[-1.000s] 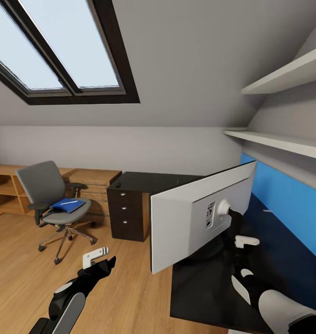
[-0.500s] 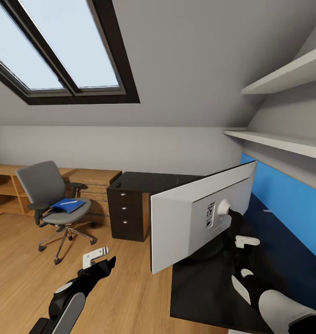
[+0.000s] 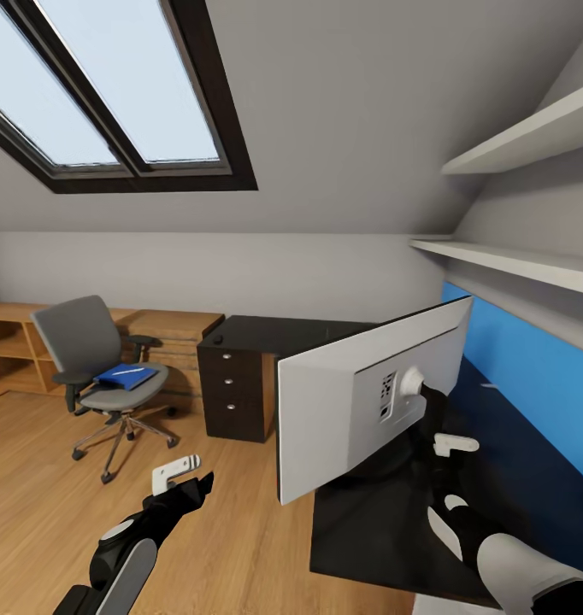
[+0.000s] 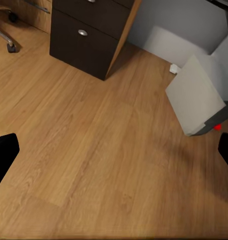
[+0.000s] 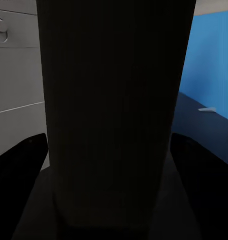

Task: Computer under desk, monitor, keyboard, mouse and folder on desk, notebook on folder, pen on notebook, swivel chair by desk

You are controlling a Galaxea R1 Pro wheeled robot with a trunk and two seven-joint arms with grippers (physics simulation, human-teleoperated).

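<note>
Your right gripper (image 3: 435,427) sits on the black stand (image 5: 111,110) of the monitor (image 3: 360,401); in the right wrist view both fingertips (image 5: 23,160) flank the stand closely, so it reads as clamped on it. The monitor is held over the desk (image 3: 385,530), its grey back facing you, screen side away from the blue wall panel (image 3: 531,367). Your left gripper (image 3: 185,483) hangs over the wood floor (image 4: 93,150), fingers spread wide, holding nothing. The swivel chair (image 3: 99,376) is well apart from the desk, over by the wooden cabinet (image 3: 167,329), with the folder (image 3: 125,377) on its seat and the pen (image 3: 129,372) lying on top. The desk's drawers (image 3: 232,393) face the chair. The computer (image 4: 199,95) lies tilted on the floor beside the drawer unit. A small white thing (image 3: 493,389) lies on the desk near the wall, too small to tell.
</note>
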